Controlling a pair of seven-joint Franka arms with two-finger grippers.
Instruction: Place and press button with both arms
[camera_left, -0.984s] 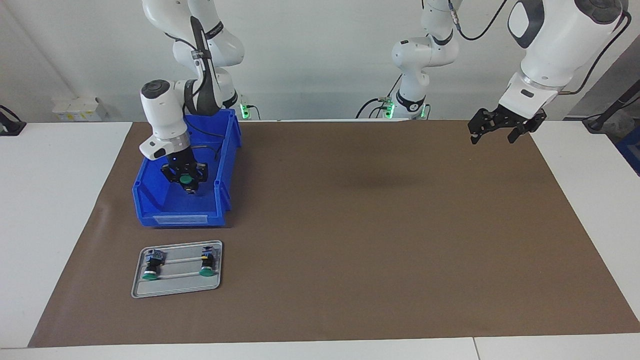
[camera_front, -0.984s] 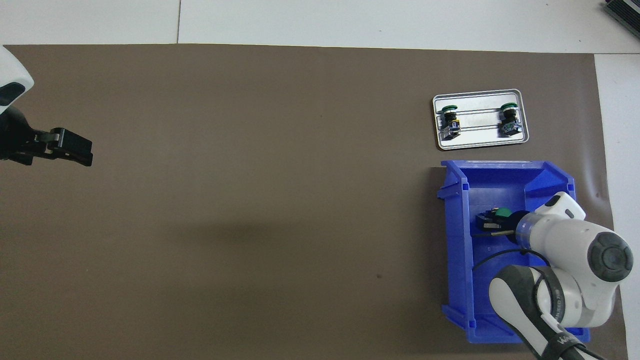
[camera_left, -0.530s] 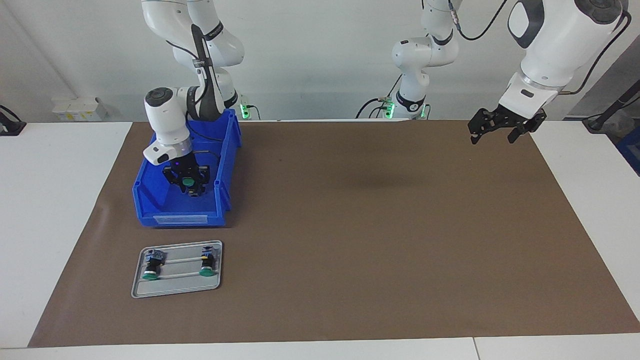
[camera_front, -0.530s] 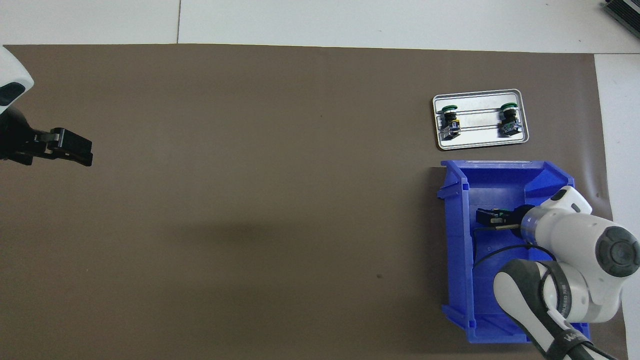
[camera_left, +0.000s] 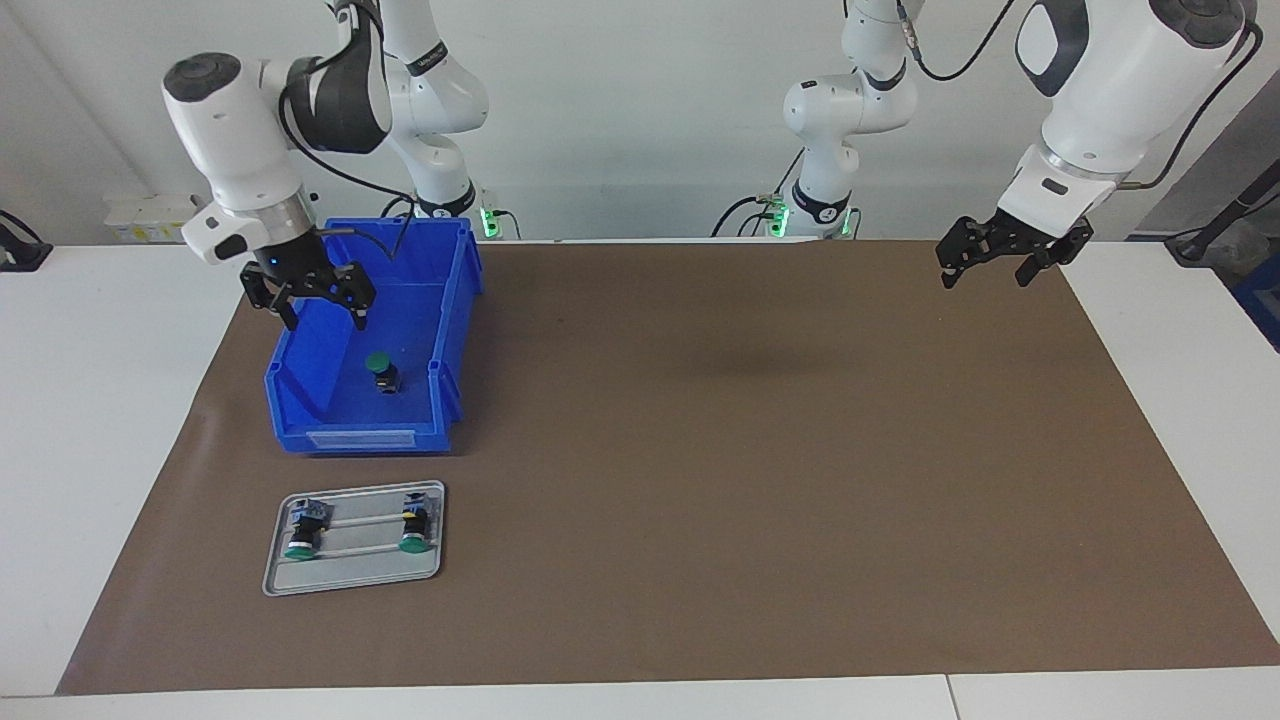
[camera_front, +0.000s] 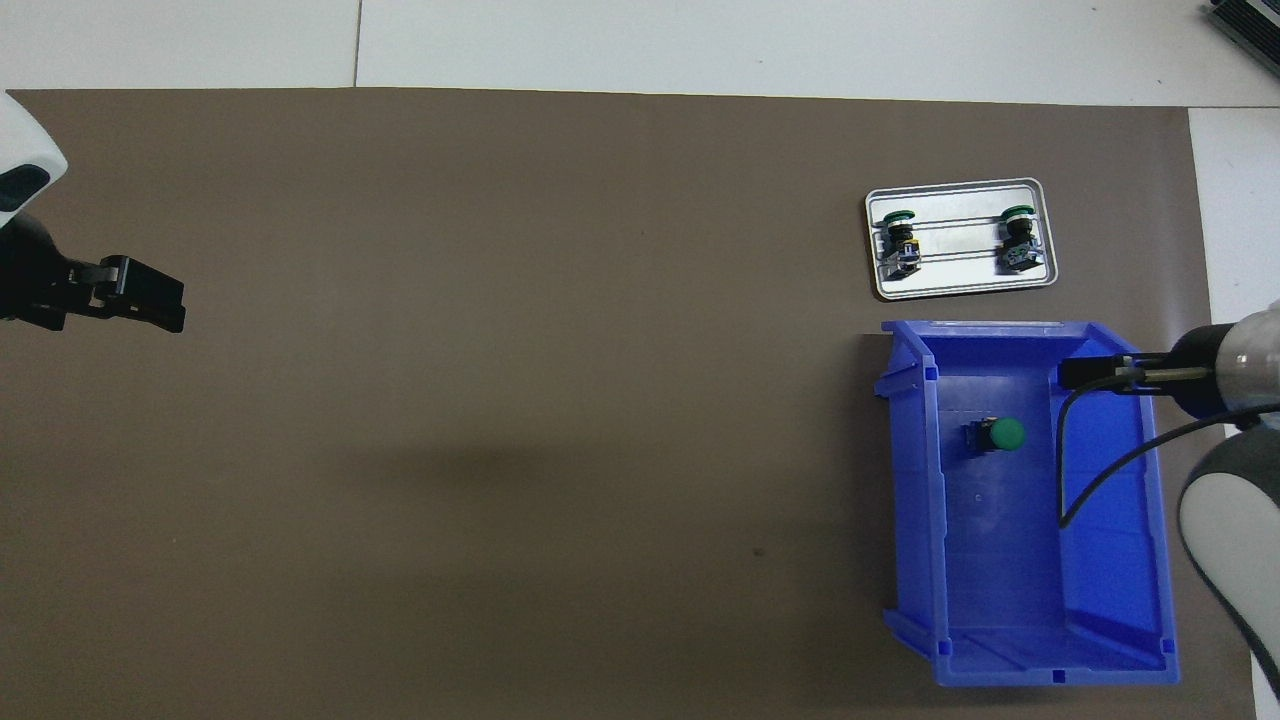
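Right gripper (camera_left: 320, 312) is hanging over the blue bin (camera_left: 300, 385) at the right arm's end of the brown mat (camera_left: 700, 450), fingers spread wide and gripping nothing. The green-capped button (camera_left: 380, 368) is standing cap-up on the bin floor, apart from the gripper, while two more buttons (camera_left: 301, 530) are lying on the metal tray (camera_left: 350, 575) farther out, toward the mat's corner. Left gripper (camera_left: 985, 268) is waiting above the mat's edge at the left arm's end, fingers apart, empty.

blue bin (camera_left: 300, 395), metal tray (camera_left: 352, 575), brown mat (camera_left: 750, 450).
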